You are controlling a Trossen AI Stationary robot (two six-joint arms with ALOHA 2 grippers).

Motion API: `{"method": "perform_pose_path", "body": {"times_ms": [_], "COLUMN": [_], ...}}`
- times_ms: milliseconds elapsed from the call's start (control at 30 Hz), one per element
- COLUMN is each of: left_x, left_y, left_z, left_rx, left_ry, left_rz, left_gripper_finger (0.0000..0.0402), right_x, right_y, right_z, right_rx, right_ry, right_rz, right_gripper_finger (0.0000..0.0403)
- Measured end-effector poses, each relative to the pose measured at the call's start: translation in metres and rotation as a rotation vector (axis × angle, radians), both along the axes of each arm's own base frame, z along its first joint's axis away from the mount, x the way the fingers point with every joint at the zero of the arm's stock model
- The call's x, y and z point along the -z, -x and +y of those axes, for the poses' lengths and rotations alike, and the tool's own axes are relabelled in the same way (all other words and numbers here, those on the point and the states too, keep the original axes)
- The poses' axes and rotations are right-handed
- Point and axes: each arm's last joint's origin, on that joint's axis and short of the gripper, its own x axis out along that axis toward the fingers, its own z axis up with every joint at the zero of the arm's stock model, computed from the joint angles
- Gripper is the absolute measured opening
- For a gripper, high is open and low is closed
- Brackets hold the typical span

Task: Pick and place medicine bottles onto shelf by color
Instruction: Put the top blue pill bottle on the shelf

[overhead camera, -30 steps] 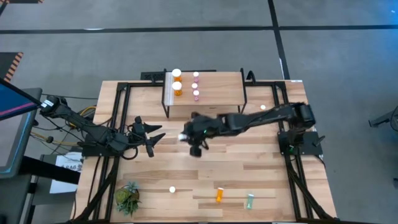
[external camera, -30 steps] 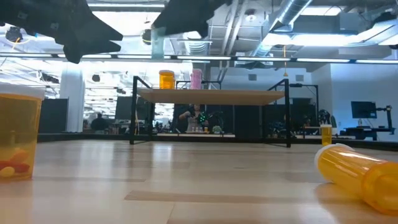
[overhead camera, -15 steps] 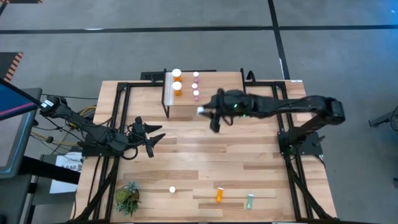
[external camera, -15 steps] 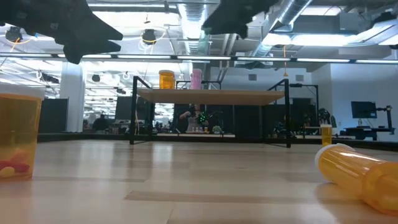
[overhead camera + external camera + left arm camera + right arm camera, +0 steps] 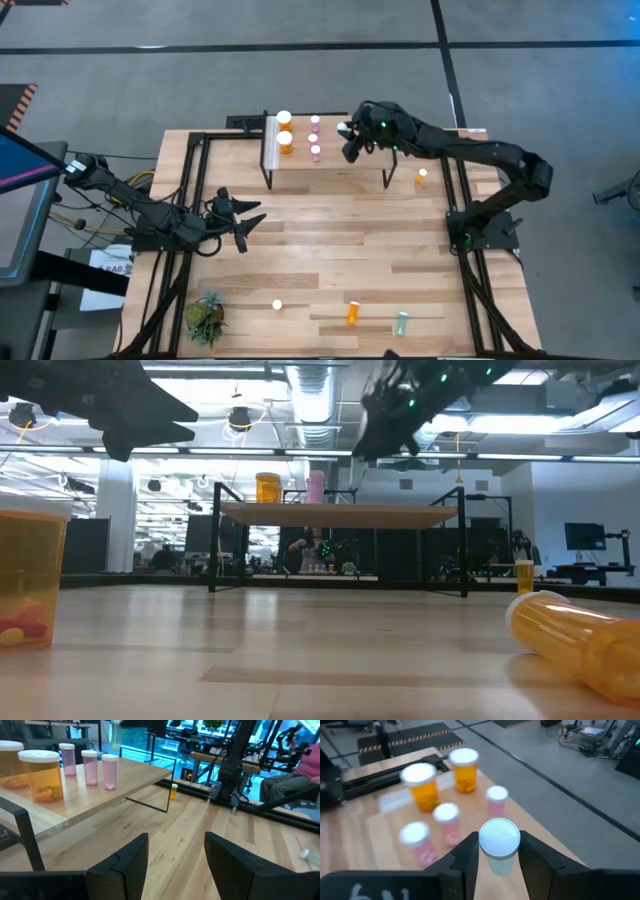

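While the left gripper [image 5: 243,226] is held high over the tabletop [image 5: 330,260] on the near side of the shelf [image 5: 350,160], its two dark fingers [image 5: 127,862] stand apart with nothing between them. Nearest of all, well in front of the shelf along the table's front edge, sit a small green potted plant [image 5: 205,318], a white-capped bottle [image 5: 278,304] standing upright, an orange bottle [image 5: 353,313] and a pale green bottle [image 5: 402,323] lying on its side. One more small orange bottle [image 5: 421,177] stands on the tabletop just beyond the shelf's right-hand legs. On the shelf itself, close to its white-strip end, two larger orange bottles [image 5: 285,132] stand one behind the other, and beside them three pink bottles [image 5: 315,136] form a short row. Farther back, the right gripper [image 5: 349,140] is raised above the shelf's far edge, just beside the pink row on the side away from the white strip. Its fingers [image 5: 462,857] are closed on either side of a pale green bottle with a white cap [image 5: 499,840], held upright and clear of the shelf top. Seen from table height, this gripper [image 5: 385,430] shows above the shelf's wooden top [image 5: 340,514].
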Motion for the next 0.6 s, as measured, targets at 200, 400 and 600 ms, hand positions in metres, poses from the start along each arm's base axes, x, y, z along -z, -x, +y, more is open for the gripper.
{"method": "perform_pose_path", "body": {"times_ms": [200,400,600], "left_x": [0.000,0.000,0.000], "left_y": [0.000,0.000,0.000], "left_z": [0.000,0.000,0.000], "left_rx": [0.000,0.000,0.001], "left_ry": [-0.008,-0.008,-0.008], "left_rz": [0.004,0.004,0.005], "left_gripper_finger": [0.0180,0.0180,0.0180], "right_x": [0.025,0.042,0.043], "right_y": [-0.010,-0.021,-0.034], "right_z": [-0.029,-0.041,-0.049], "right_rx": [0.024,0.039,0.036], "right_ry": [-0.030,-0.045,-0.046], "right_rz": [0.010,0.035,0.043], "right_gripper_finger": [0.0148,0.0146,0.0150]}}
